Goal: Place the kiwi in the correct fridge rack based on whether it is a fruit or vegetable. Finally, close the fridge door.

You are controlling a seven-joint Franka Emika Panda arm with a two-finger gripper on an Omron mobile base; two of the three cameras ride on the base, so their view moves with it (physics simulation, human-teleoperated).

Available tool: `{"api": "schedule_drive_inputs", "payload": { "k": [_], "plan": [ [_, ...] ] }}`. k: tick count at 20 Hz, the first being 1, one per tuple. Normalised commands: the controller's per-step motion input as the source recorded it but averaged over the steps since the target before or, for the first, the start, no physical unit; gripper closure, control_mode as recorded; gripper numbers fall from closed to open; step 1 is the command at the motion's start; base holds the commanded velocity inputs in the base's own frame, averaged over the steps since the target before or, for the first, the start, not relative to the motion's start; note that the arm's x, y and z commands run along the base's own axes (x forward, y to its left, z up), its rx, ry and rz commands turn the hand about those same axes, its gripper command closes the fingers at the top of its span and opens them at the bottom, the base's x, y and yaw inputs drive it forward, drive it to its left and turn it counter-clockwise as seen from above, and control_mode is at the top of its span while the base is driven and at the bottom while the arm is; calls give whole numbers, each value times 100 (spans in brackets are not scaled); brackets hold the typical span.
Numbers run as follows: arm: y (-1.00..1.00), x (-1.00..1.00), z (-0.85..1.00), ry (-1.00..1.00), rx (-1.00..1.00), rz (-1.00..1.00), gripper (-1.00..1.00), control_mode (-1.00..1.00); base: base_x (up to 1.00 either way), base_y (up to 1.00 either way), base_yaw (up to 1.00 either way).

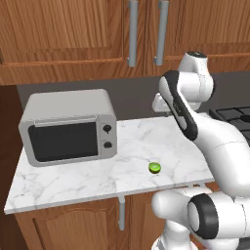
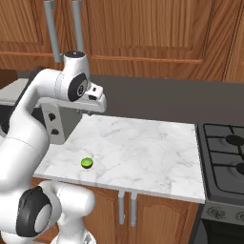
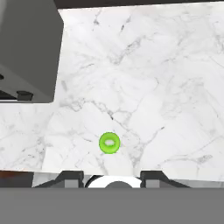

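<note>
Kiwi (image 1: 155, 168) on the marble counter (image 1: 73, 180) near its front edge, well apart from the grey microwave (image 1: 68, 127) at the left. Wooden cabinets (image 1: 73, 34) above — long metal handles. Stove (image 1: 237, 117) at the right edge — white arm (image 1: 195, 122) raised over the counter.

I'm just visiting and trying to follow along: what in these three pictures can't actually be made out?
- Gripper: in the right base view its fingers are too small to tell apart; in the left base view the arm hides it.
- Kiwi: its underside rests against the marble counter, so it is hidden in every view.
- Microwave: cut off by the left edge of the hand view.
- Stove: cut off by the right edge of both base views.
</note>
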Motion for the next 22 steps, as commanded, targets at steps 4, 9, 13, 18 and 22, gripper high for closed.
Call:
{"api": "schedule_drive_inputs", "payload": {
  "k": [4,9,13,18,22],
  "plan": [
    [5,-41,-30,5,0,0,-100,-100,0,0,0],
    [19,-32,-96,24,0,-3,-100,-100,0,0,0],
    [16,0,-100,30,-16,-3,-100,-100,0,0,0],
    [0,0,-83,7,-11,0,-100,-100,0,0,0],
    [7,1,-74,0,-2,0,-100,-100,0,0,0]
  ]
}}
